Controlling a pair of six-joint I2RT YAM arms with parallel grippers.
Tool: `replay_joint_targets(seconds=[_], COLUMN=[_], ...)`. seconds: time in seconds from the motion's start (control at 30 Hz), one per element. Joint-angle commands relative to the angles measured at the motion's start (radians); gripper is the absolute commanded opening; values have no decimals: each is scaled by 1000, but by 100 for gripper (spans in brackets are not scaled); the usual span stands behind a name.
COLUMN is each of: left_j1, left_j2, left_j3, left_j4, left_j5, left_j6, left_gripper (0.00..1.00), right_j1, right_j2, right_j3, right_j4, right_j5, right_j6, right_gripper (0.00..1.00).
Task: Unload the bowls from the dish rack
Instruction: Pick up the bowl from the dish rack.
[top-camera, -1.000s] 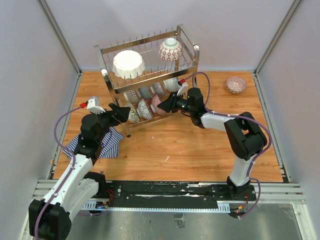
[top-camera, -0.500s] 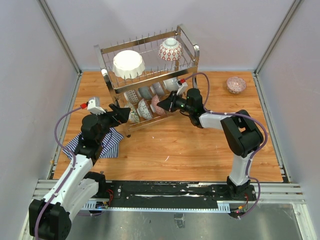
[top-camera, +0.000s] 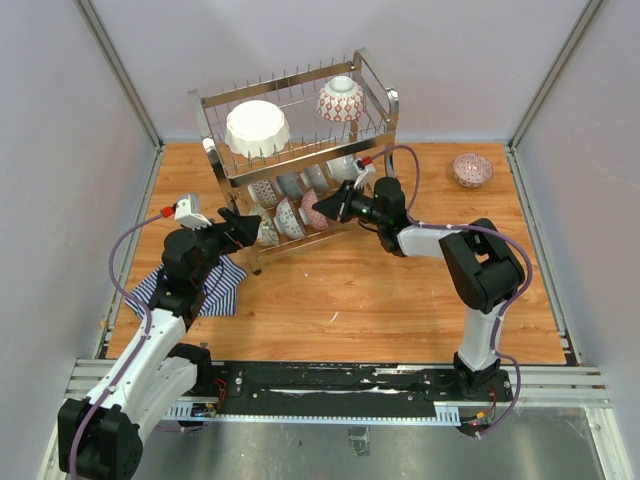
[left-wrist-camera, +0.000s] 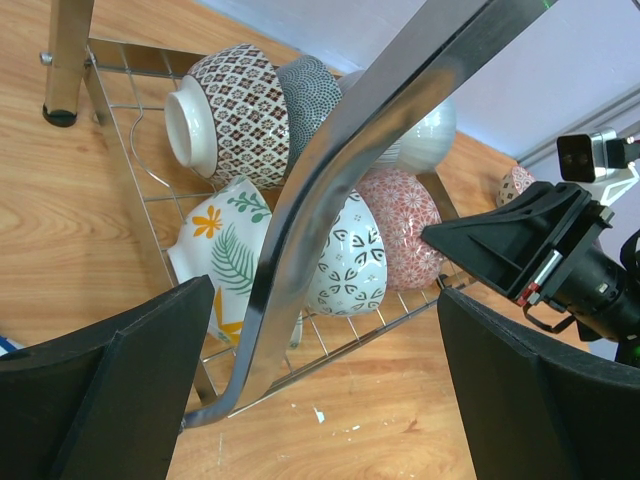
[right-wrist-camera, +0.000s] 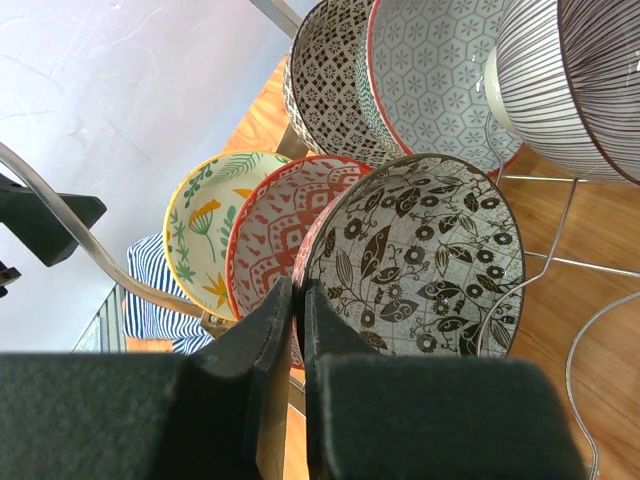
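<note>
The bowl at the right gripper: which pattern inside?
The bowl shows black leaves on white; right wrist view.

- The dish rack (top-camera: 385, 100) stood far on the table (top-camera: 380, 300).
- 2 bowls (top-camera: 257, 128) sat on its top tier, other bowls (top-camera: 290, 215) below.
- A lone bowl (top-camera: 472, 169) lay far right, cloth (top-camera: 226, 290) near left.

Desk (top-camera: 380, 300): wood-grain top, three things sitting on it.
Dish rack (top-camera: 305, 110) stands on its legs at back, left of centre. Blue-white striped cloth (top-camera: 225, 285) lies crumpled at the left side, near the rack's front leg. One pink patterned bowl (top-camera: 472, 169) sits upright in the far right corner, well apart from the rack.
</note>
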Motion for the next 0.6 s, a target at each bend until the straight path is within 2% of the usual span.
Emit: replay_joint_targets(seconds=[0.0, 0.57], left_j1=[-8, -8], left_j2=[-12, -45], left_j3=[-4, -8], left_j4=[6, -9], left_j5=[-8, -8], left_j6=[14, 5], left_gripper=[100, 100], right_j1=[11, 10], right_j2=[-39, -159], right_j3=[-4, -70], right_j4=[129, 175], right_j5=[-41, -23], right_j6=[37, 43], right_gripper=[1, 1])
